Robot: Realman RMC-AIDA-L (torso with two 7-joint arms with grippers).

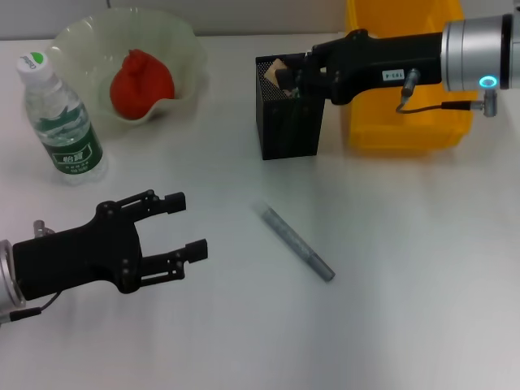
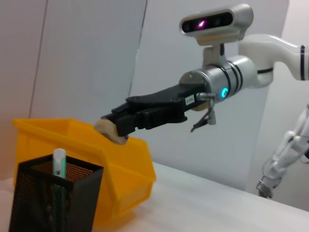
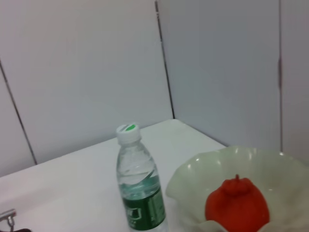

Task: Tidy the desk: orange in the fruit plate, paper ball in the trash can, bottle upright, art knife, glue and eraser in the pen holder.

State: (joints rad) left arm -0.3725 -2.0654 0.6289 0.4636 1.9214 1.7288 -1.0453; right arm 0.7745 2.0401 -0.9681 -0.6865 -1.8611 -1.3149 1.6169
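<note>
- Eraser [image 2: 110, 130] position: the tan eraser is clamped between the fingers of the right gripper [image 1: 286, 75], which is held above the open top of the black mesh pen holder [image 1: 288, 126].
- Risk of a missed drop: in the left wrist view the eraser appears offset toward the yellow bin [image 1: 406, 122] behind the holder. If release is made before alignment is confirmed, the eraser is likely to strike the rim and bounce onto the desk [image 1: 390, 268] or into the bin.
- Risk of collision: a white-capped glue stick [image 2: 59, 159] is already standing in the holder. A lowered gripper could be driven against it or against the rim, and the light holder could be tipped.
- Art knife [image 1: 296, 243]: the grey knife is lying flat on the desk, well apart from the holder, not yet collected.
- Left gripper [image 1: 180, 227]: it is held above the desk's left side with fingers spread apart and nothing between them.
- Completed items: the orange [image 1: 141, 83] is seen in the fruit plate [image 1: 81, 36], and the bottle [image 1: 61, 122] is upright beside it.
</note>
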